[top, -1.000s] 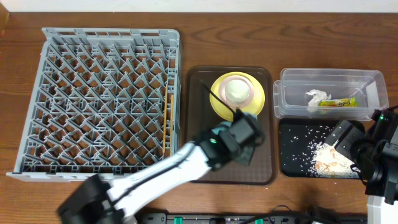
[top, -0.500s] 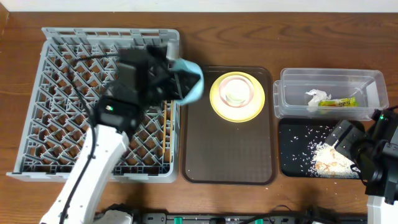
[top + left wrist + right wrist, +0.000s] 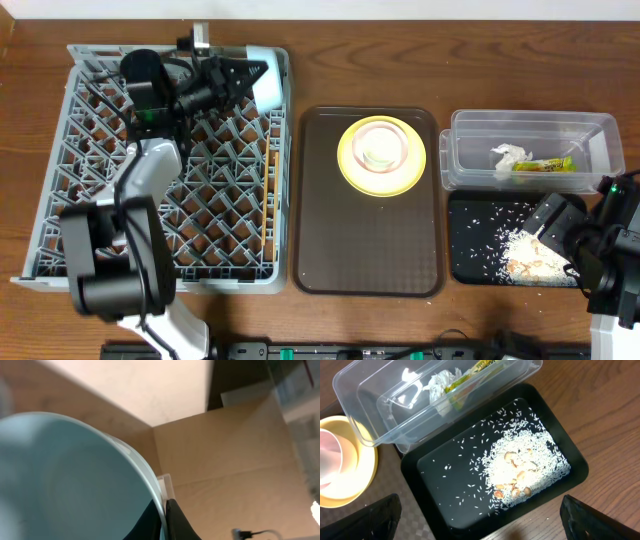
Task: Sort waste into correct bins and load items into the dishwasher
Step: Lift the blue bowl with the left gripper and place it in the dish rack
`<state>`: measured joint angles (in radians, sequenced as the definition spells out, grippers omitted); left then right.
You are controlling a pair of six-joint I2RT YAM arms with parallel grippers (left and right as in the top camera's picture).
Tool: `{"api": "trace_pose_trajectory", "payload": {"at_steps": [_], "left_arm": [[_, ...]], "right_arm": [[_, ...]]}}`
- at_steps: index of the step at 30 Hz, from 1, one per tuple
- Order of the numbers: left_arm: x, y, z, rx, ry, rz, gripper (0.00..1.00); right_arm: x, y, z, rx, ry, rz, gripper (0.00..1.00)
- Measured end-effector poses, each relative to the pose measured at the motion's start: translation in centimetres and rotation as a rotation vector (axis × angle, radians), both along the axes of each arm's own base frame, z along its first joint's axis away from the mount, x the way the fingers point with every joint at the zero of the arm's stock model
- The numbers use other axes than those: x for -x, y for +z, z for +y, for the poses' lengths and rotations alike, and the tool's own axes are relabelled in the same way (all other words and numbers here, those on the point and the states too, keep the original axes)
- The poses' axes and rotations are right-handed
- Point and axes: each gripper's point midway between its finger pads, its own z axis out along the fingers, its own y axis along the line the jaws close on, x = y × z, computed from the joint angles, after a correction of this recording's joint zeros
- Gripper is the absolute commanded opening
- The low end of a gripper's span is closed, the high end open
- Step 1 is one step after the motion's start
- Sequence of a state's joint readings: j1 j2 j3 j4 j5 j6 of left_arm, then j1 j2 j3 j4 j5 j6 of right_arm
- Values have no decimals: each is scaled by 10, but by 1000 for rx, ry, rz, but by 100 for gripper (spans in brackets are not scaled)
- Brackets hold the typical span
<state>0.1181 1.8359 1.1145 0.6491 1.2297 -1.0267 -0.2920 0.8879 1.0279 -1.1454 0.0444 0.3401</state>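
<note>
My left gripper (image 3: 238, 80) is shut on the rim of the light blue bowl (image 3: 264, 88) and holds it on its side over the far right corner of the grey dish rack (image 3: 200, 215). In the left wrist view the fingers (image 3: 165, 516) pinch the bowl's rim (image 3: 75, 475). The yellow plate (image 3: 357, 172) holds the pale pink bowl (image 3: 382, 148) on the brown tray (image 3: 365, 240). A wooden chopstick (image 3: 267, 200) lies in the rack. My right gripper (image 3: 480, 520) is open over the black tray (image 3: 445, 485) of rice (image 3: 530, 465).
The clear tub (image 3: 580, 130) behind the black tray (image 3: 470, 250) holds the white napkin (image 3: 508, 157) and the yellow-green wrapper (image 3: 545, 165). My right arm (image 3: 600, 250) stands at the table's right front. Bare wooden table lies behind the rack and tray.
My left arm lifted the light blue bowl off the brown tray and swung it left and back over the rack's far right corner. The right arm has not moved.
</note>
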Motion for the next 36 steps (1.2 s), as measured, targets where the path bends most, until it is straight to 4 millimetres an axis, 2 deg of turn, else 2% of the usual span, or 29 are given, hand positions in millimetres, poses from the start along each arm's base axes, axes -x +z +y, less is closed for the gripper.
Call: {"api": "trace_pose_trajectory", "payload": {"at_steps": [3, 5, 15, 17, 18, 19, 25, 36], "left_arm": [[-4, -34, 7, 45, -16, 127, 8], [-3, -47, 10, 66, -37, 172, 8], [4, -56, 31, 102, -68, 212, 12], [5, -56, 36, 107, -69, 216, 17], [5, -56, 38, 108, -67, 215, 25], [4, -57, 42, 108, -60, 215, 96], [6, -55, 62, 116, -37, 207, 97], [13, -56, 78, 141, -45, 232, 97]], "right_arm": [[0, 0, 0, 0, 0, 0, 99], [0, 0, 0, 0, 0, 0, 99], [0, 0, 0, 0, 0, -1, 99], [0, 0, 0, 0, 0, 0, 99], [0, 0, 0, 0, 0, -1, 99], [0, 0, 0, 0, 0, 0, 99], [0, 0, 0, 0, 0, 0, 99], [0, 0, 0, 0, 0, 0, 99]]}}
